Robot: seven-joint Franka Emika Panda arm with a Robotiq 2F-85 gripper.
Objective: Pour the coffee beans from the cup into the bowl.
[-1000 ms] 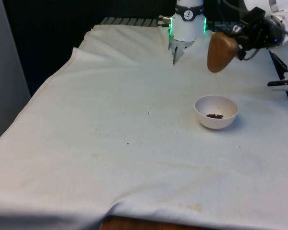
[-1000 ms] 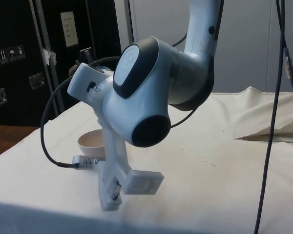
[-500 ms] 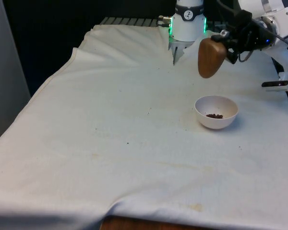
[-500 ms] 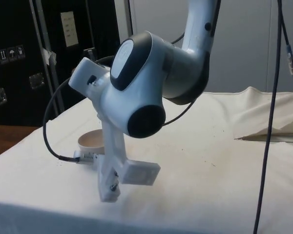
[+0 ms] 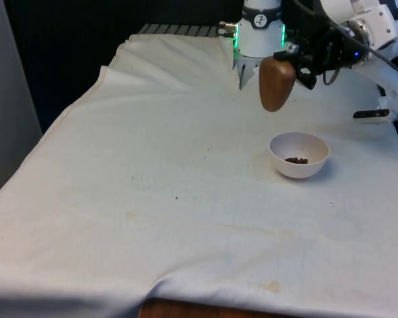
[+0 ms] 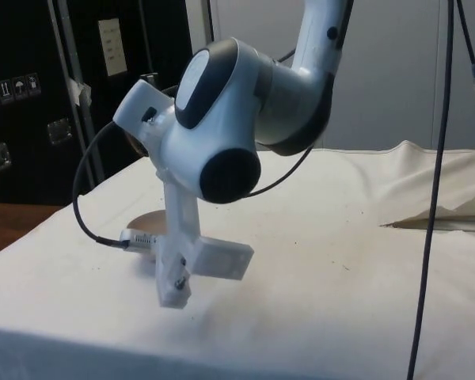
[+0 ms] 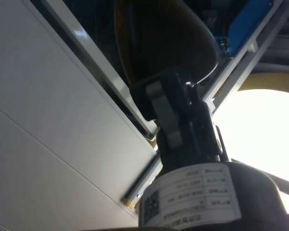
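Note:
A brown wooden cup [image 5: 275, 83] hangs in the air, tipped on its side, above and towards the front view's left of the white bowl [image 5: 299, 154]. My black gripper [image 5: 298, 66] is shut on the cup's rim end. In the wrist view the cup [image 7: 164, 43] shows dark just past one finger [image 7: 166, 118] clamped on it. The bowl stands upright on the cloth with a few dark coffee beans [image 5: 296, 159] in its bottom. In the side view the arm covers nearly all of the bowl; a sliver of its rim [image 6: 146, 222] peeks out.
The white cloth [image 5: 166, 172] covers the whole table, wrinkled near the front edge. A few dark specks lie on it. The robot's base [image 5: 260, 30] stands at the far end, just behind the cup. A cable [image 6: 435, 190] hangs down in the side view.
The arm has carried the cup towards the front view's left, from above the bowl's right side to above its left side. The bowl and its beans have stayed put.

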